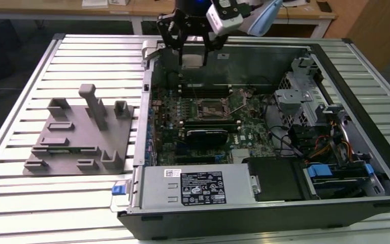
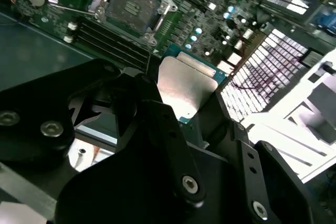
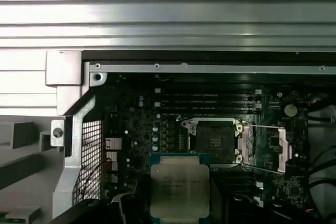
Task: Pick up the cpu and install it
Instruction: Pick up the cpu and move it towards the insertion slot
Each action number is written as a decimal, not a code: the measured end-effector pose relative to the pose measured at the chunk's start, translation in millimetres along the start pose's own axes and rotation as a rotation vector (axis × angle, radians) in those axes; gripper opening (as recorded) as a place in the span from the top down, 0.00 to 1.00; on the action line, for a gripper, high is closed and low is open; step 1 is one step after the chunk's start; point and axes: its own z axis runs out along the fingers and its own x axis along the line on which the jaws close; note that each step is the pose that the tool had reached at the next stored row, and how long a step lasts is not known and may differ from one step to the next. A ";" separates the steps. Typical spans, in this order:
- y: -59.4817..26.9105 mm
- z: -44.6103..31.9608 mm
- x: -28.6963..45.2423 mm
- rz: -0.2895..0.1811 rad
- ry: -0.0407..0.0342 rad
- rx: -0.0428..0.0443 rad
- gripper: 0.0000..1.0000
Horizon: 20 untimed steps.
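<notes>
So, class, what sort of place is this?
Probably a robotics lab or workshop: an open computer case sits on a slatted metal table, and the pincer holds a chip above the motherboard.

In the second wrist view the gripper [image 2: 186, 106] covers part of the chip [image 2: 184, 82], and the exterior view's upper edge crops the arm [image 1: 189, 6].

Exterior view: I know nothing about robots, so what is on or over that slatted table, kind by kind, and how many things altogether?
Open computer case: 1
Grey fixture block: 1
Gripper: 1
Cpu, held in the gripper: 1
Total: 4
</notes>
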 end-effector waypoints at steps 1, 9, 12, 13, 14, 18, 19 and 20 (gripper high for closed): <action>0.6 1.0 -3.8 0.000 0.0004 0.0002 0.46; 5.4 10.2 -30.8 0.000 0.0030 0.0017 0.46; 5.8 15.6 -34.2 0.000 0.0029 0.0019 0.46; 5.9 17.4 -34.9 0.000 0.0030 0.0020 0.46; 5.9 19.1 -35.5 0.000 0.0030 0.0021 0.46; 5.8 26.4 -37.7 0.000 0.0029 0.0021 0.46; 5.7 28.1 -38.2 0.000 0.0028 0.0021 0.46; 5.7 29.7 -38.7 0.000 0.0025 0.0021 0.46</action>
